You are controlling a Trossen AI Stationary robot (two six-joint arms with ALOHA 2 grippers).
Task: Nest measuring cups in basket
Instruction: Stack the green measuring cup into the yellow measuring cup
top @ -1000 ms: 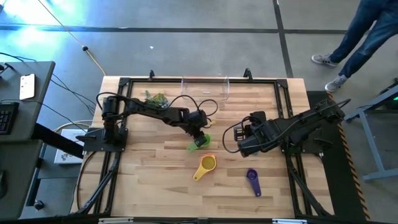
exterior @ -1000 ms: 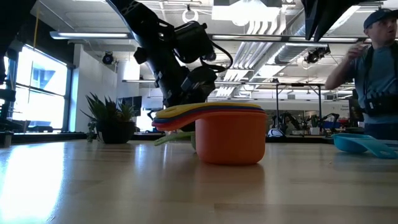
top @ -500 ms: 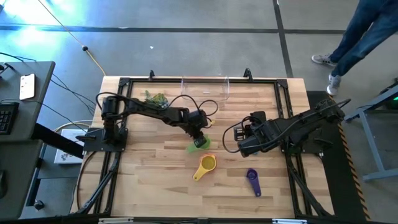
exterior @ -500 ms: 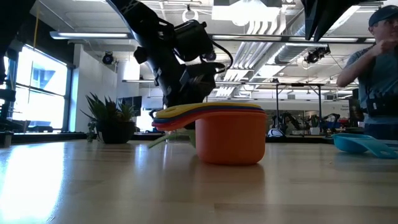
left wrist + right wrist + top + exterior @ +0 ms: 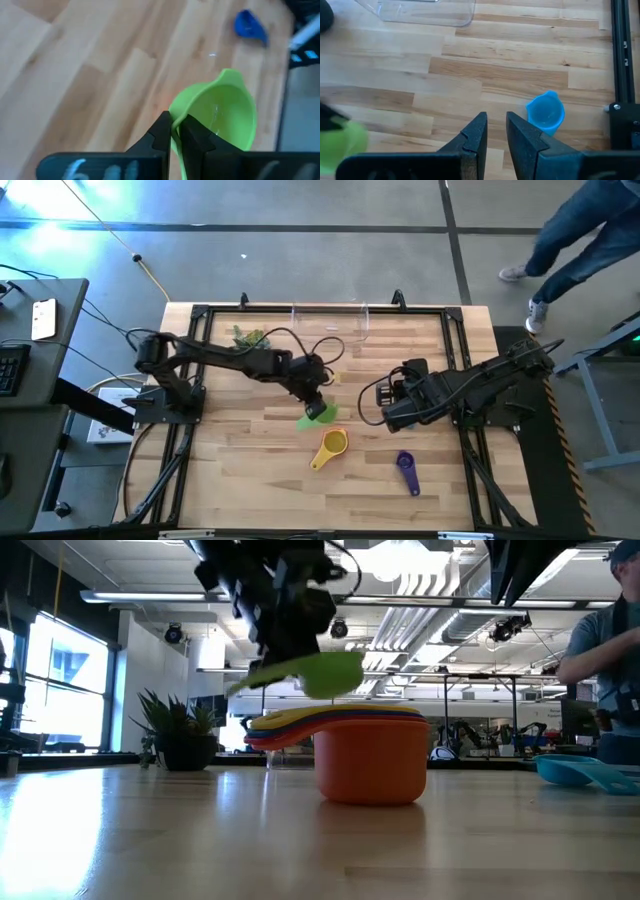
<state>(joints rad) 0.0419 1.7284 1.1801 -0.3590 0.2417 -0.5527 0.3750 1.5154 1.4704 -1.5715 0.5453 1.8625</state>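
The left hand (image 5: 174, 134), fingers pinched shut on the rim of the green cup (image 5: 220, 117), holds it in the air above the middle of the table (image 5: 240, 470). In the low view the green cup hangs just over a nested stack of cups (image 5: 370, 755) with an orange one outermost. The right hand (image 5: 495, 131), empty and nearly closed, hovers to the right above a blue cup (image 5: 546, 112). A purple cup (image 5: 406, 471) lies nearer the front edge; the basket (image 5: 329, 321) stands at the far edge.
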